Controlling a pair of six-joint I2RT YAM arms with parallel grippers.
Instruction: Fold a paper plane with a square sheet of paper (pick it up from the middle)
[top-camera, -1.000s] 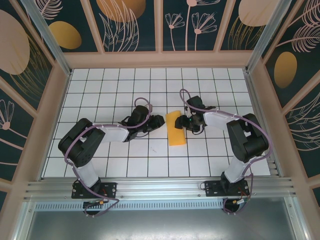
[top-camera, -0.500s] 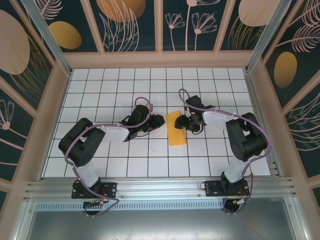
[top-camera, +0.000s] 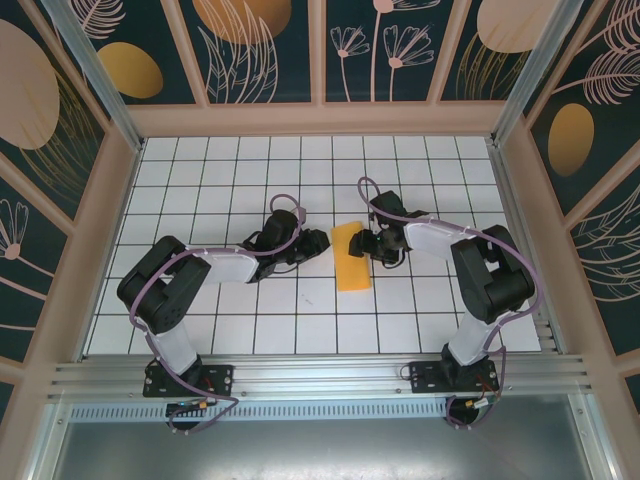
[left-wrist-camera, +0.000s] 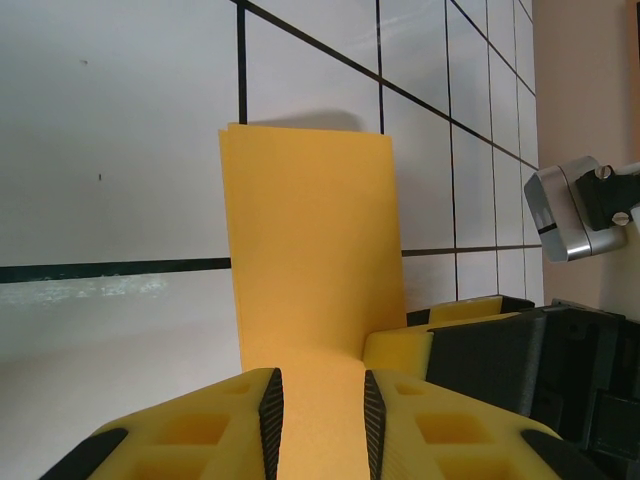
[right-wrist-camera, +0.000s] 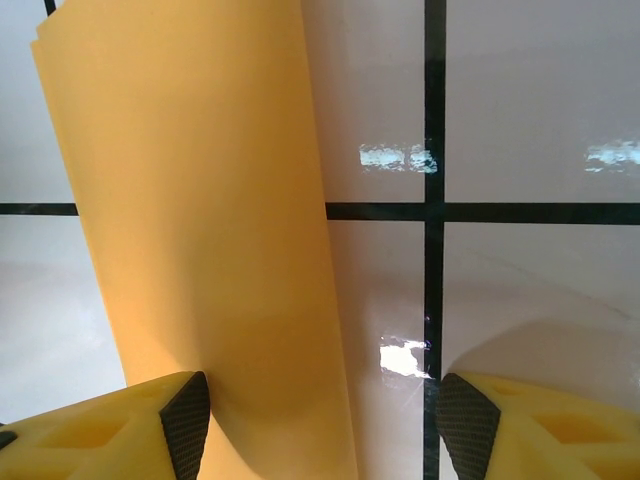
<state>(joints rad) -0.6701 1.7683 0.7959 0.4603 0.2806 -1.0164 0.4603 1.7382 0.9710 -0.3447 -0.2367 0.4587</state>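
showing the square sheet of paper (top-camera: 351, 264) lying folded into a narrow strip on the grid table (top-camera: 250, 322), between both arms; toward its far end, showing the left gripper (top-camera: 320, 242) poising fingers narrowly parted over the strip, the right gripper (top-camera: 364, 245) spreading wide across its edge.

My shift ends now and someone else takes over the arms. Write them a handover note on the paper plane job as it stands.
Left gripper: open, jaws narrow, at one long edge of the sheet of paper; not clamping it.
Right gripper: wide open, low at the opposite edge, holding nothing.
Paper: flat on the table between both grippers, folded into a narrow layered strip.
Done: lengthwise fold.
Left: nose and wing folds; no point yet.
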